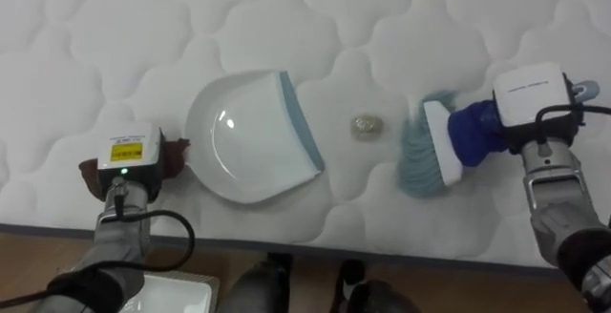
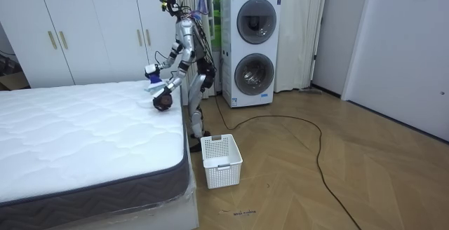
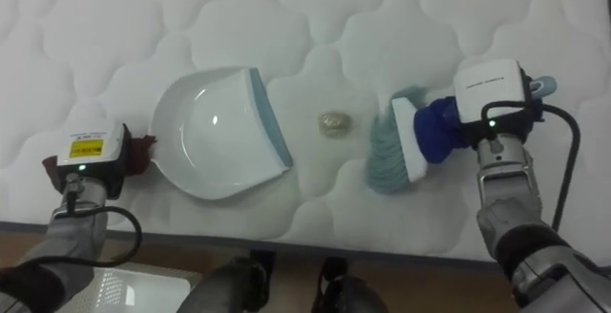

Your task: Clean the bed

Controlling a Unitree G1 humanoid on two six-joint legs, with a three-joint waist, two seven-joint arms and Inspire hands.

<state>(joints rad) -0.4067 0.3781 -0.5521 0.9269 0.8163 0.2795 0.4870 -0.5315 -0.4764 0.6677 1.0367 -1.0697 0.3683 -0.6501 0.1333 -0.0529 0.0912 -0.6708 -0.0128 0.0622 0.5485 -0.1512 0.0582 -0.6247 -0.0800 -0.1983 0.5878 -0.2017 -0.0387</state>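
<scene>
A: Where's the dirt?
B: Small crumpled scrap [image 1: 366, 125] on the bed [image 1: 191, 17], between dustpan [image 1: 243, 136] and brush [image 1: 434, 146]. Touches neither, a bit nearer the bristles, on their L side (robot's L). Pan's blue lip faces it.
A: Hands?
B: Left hand [image 1: 127, 156] at pan's handle end, right hand [image 1: 535, 98] over brush's blue handle. Grip on either: can't tell, hidden under the wrists.
A: Next move, yr guess?
B: Brush axis runs L-R, in line w/ scrap and lip. R hand is nearer; prob. a straight sweep leftward into the pan.
</scene>
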